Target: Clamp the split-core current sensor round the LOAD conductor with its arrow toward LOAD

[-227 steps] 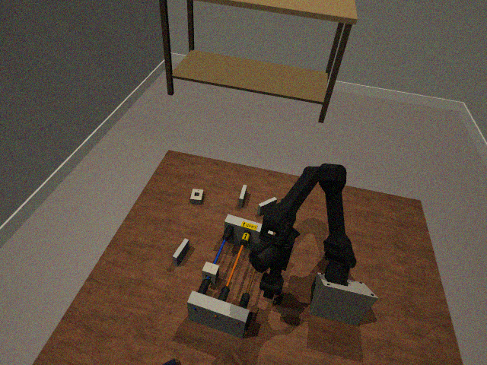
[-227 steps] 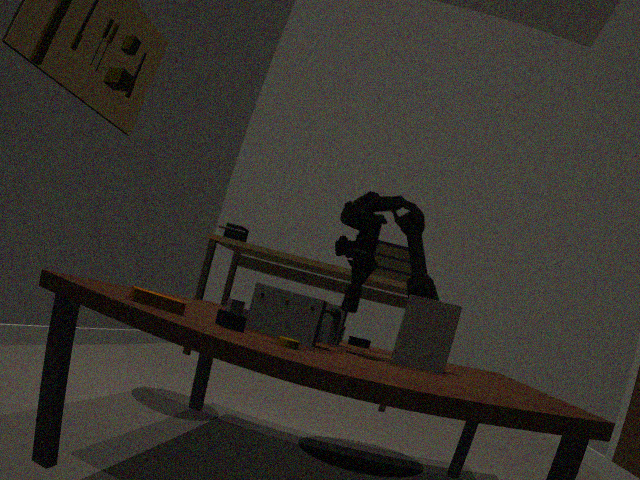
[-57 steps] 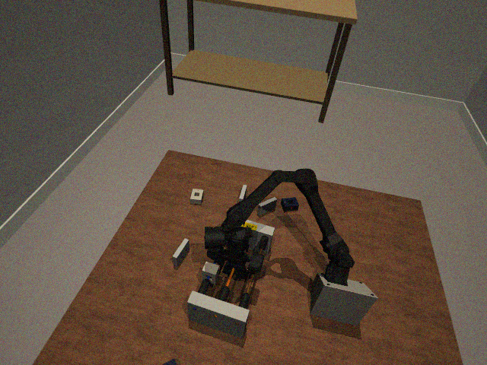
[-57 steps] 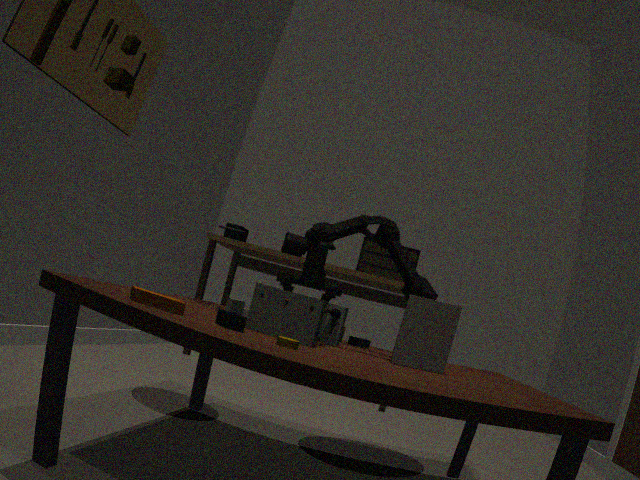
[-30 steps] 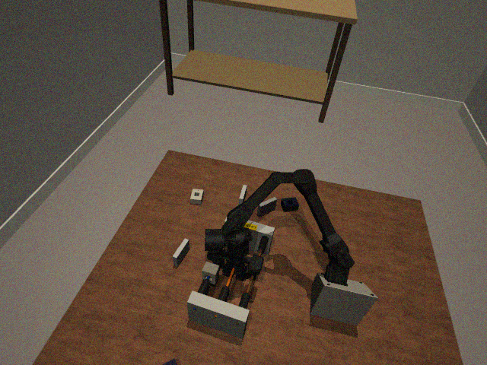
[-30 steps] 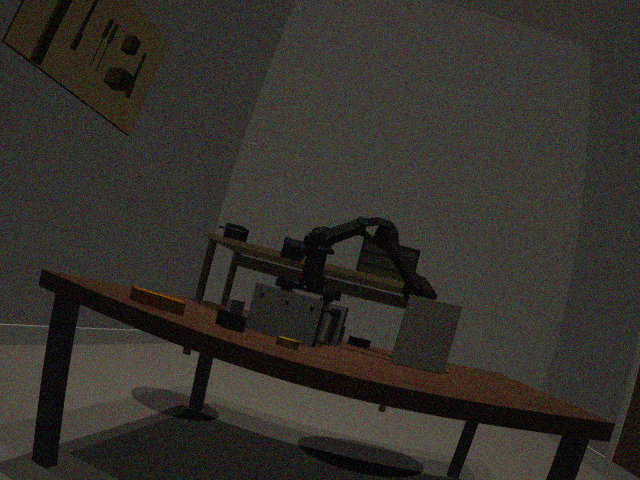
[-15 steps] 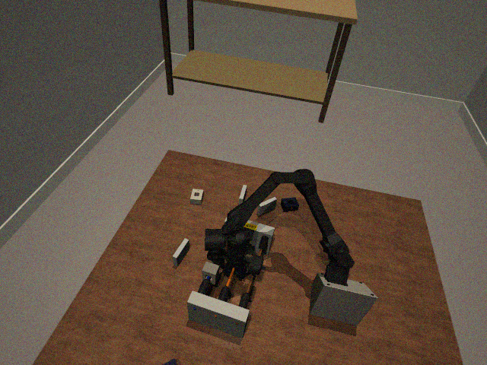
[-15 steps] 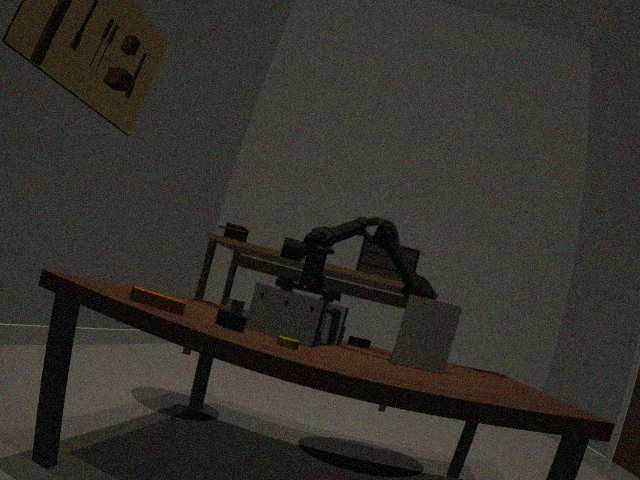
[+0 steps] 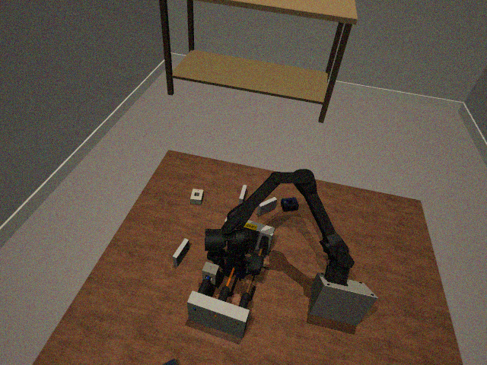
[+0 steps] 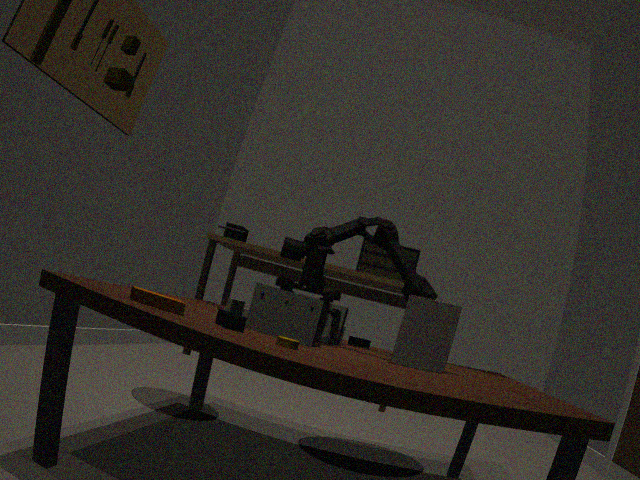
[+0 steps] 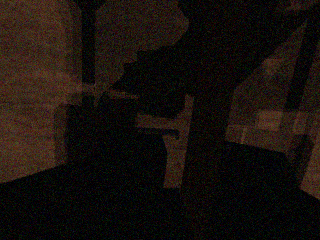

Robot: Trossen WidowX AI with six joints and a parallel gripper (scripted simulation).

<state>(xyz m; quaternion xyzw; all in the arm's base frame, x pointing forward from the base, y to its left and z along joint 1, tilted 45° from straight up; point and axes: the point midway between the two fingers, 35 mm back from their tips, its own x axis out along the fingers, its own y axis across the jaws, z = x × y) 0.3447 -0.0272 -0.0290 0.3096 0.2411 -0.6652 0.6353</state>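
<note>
My gripper (image 9: 237, 270) points down between the end panels, with its fingers well apart. It is not shut on the current sensor, a dark body low between the fingers at the orange conductor (image 9: 230, 277). The arm and fingers hide most of the sensor; its arrow and latch cannot be made out. A yellow marker (image 9: 250, 226), its lettering small and partly covered, sits on the rear end block (image 9: 268, 230). In the exterior view the front panel (image 10: 284, 312) hides the fingertips. The wrist view is very dark and does not show the sensor clearly.
A pale block (image 9: 208, 269) sits on the blue conductor left of the gripper. Another conductor (image 9: 249, 284) runs on the right. White upright slabs (image 9: 180, 252) (image 9: 267, 206), a white holed block (image 9: 196, 196) and a dark blue block (image 9: 290, 204) stand around the fixture.
</note>
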